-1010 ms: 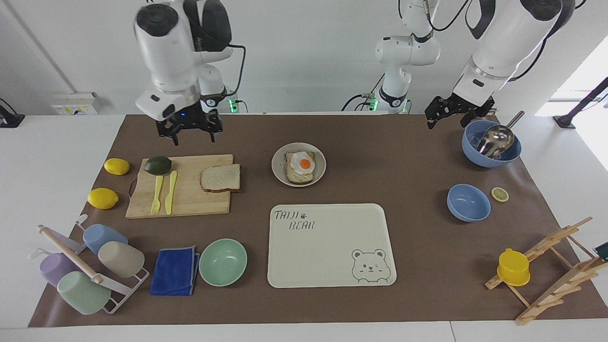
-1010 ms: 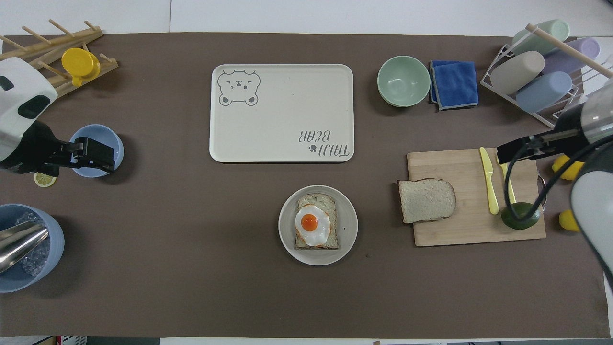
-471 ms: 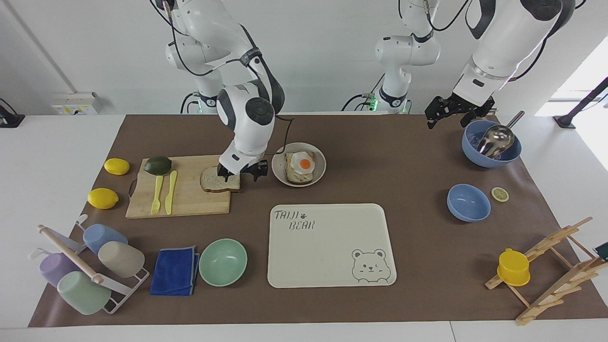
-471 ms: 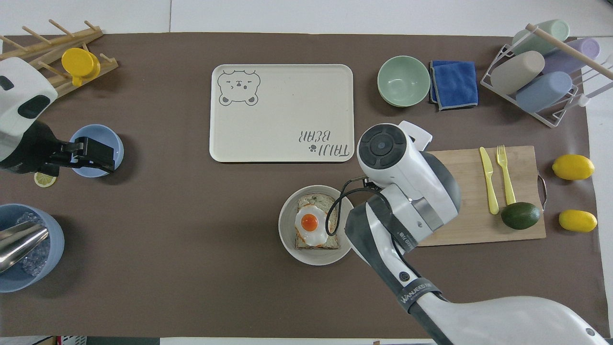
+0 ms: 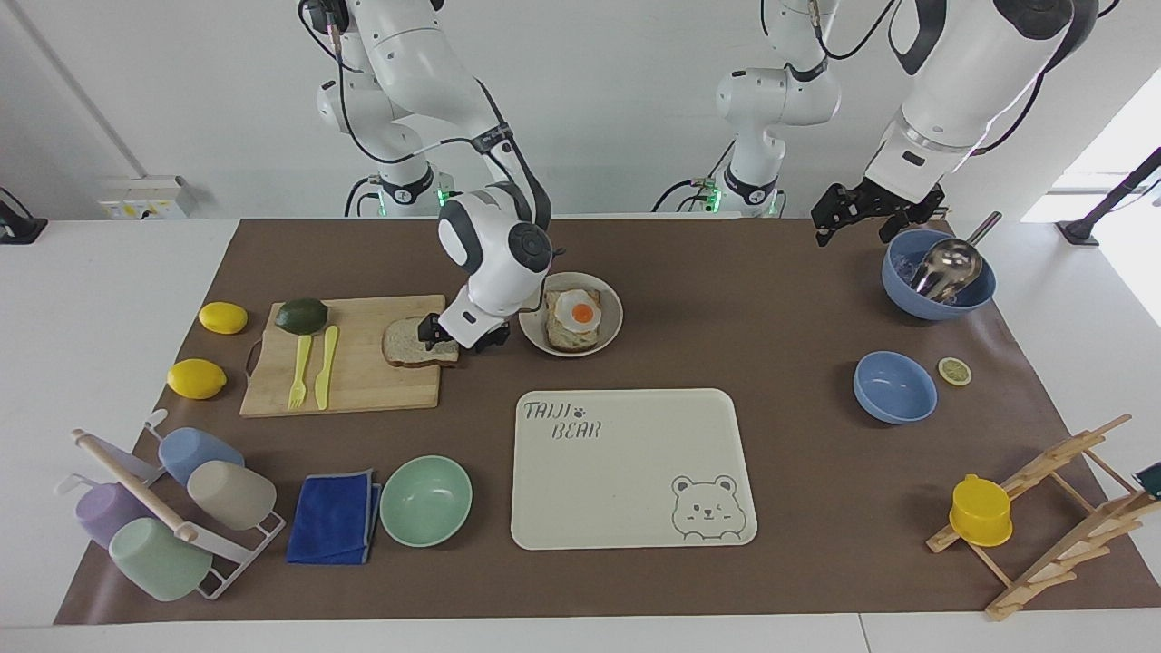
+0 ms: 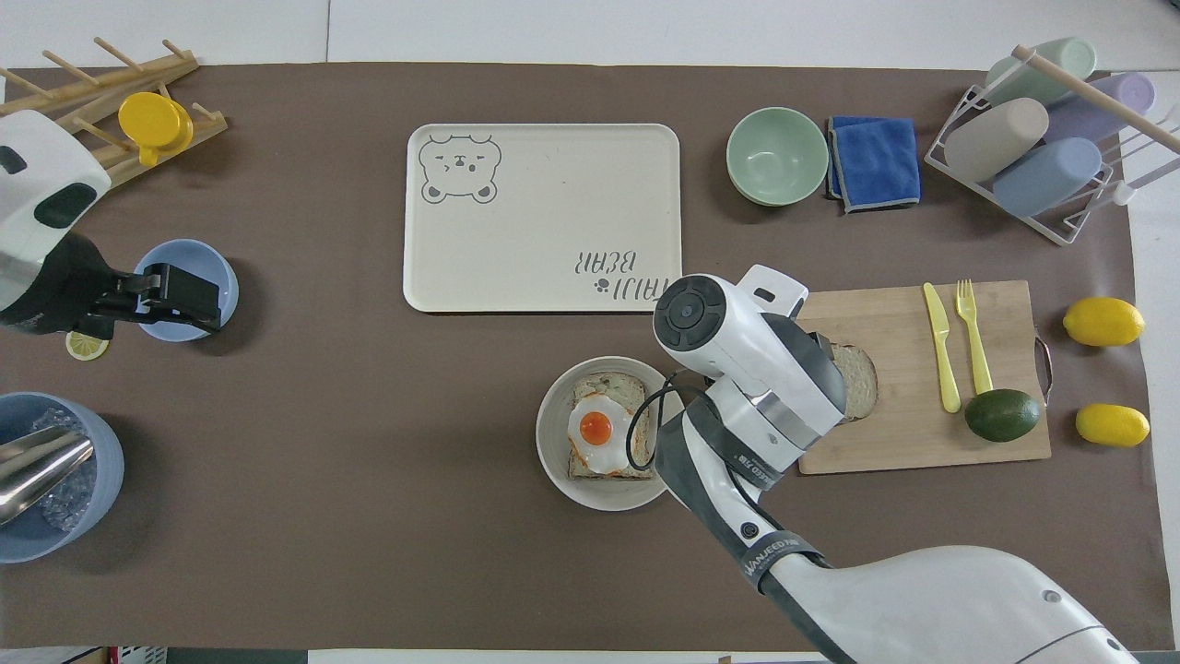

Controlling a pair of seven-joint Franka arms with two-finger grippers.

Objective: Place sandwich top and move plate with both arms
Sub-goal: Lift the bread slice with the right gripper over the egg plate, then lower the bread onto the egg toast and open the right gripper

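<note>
Here the right hand (image 5: 456, 332) sits at the crusty, rounded sandwich top (image 5: 406, 345); grip open, as with the left hand (image 5: 854, 215).

A bear-print tray (image 5: 626, 472) lies beside a green bowl (image 5: 425, 500) and folded blue cloth (image 5: 334, 517).

The plain tan bread slice (image 5: 410, 343) lies on the rectangular wooden cutting board (image 5: 363, 385), beside the small round grey-beige plate (image 5: 612, 313); the cream bear-print tray (image 5: 626, 490) lies farther from the robots.
</note>
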